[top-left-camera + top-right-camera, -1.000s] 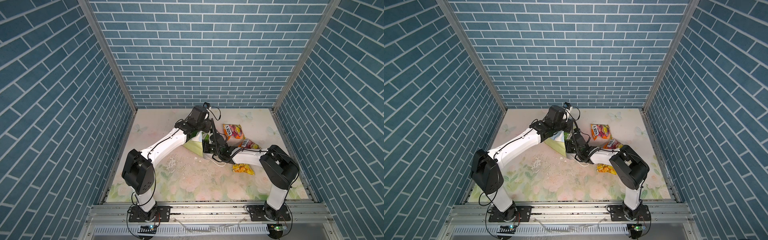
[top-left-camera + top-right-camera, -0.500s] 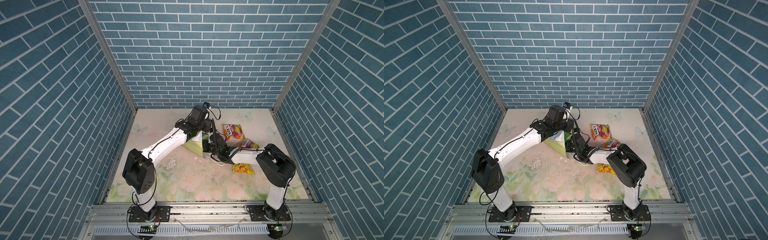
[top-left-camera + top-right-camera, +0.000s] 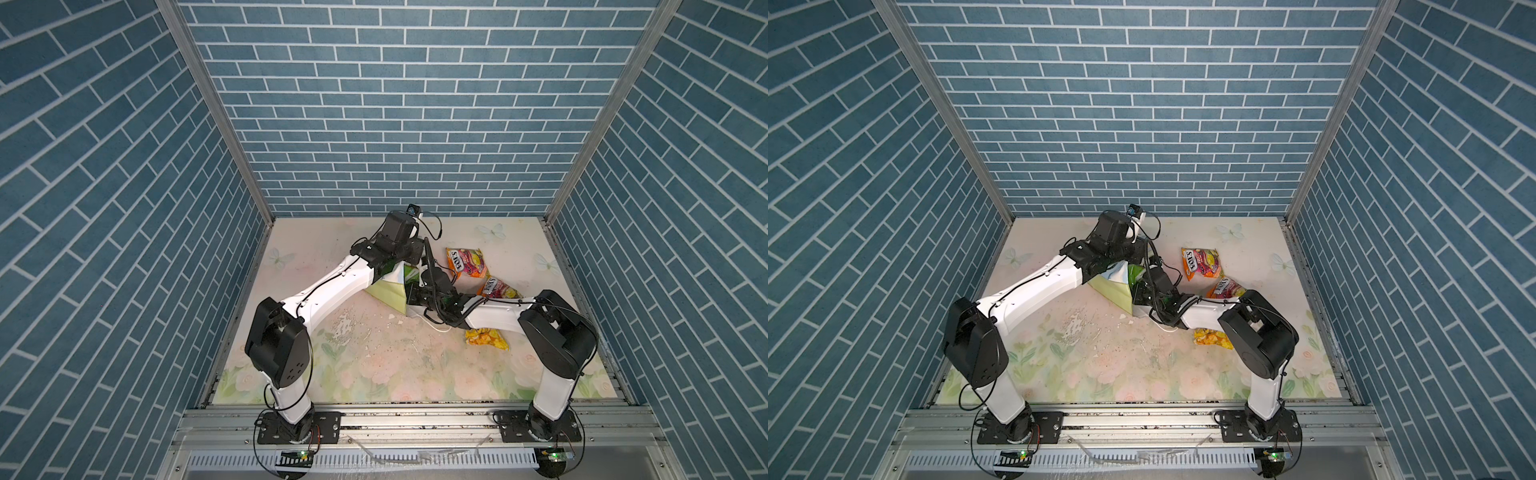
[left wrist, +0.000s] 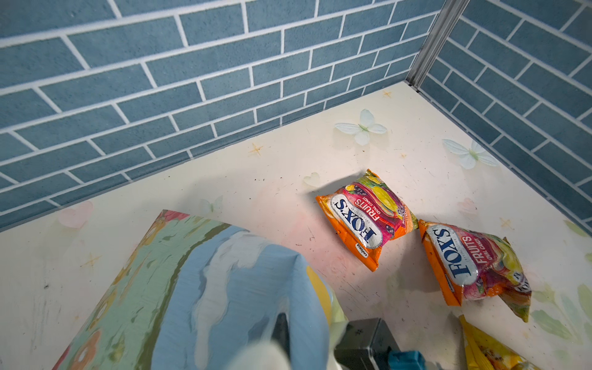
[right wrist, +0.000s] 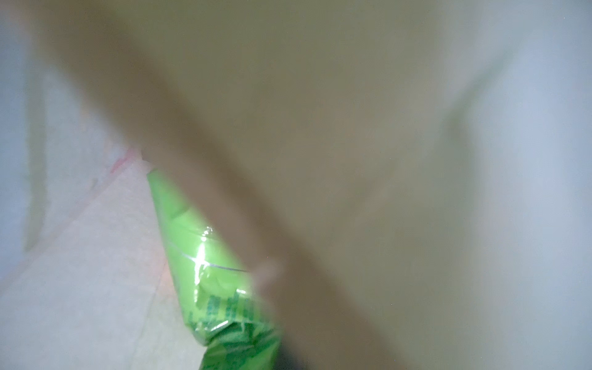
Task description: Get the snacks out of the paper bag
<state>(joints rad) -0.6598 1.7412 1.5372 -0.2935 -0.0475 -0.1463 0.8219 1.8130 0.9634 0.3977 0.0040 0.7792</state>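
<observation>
Mid-extraction: w/ the left fingers [image 4: 282, 325] clenched on the paper bag [image 3: 387, 292] mid-frame and the right fingers, hidden inside it, clamped apparently on the green packet [image 5: 205, 256], we next need a slow straight pull out w/o dragging the bag.

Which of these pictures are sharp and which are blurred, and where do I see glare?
Right wrist view: strongly blurred inside the paper bag; only the green packet is recognisable, with a bright glint. Left wrist view: the FOX'S packets are sharp, their foil shining; the bag near the lens is soft. Both top views: sharp, evenly lit, walls leaning outward.
</observation>
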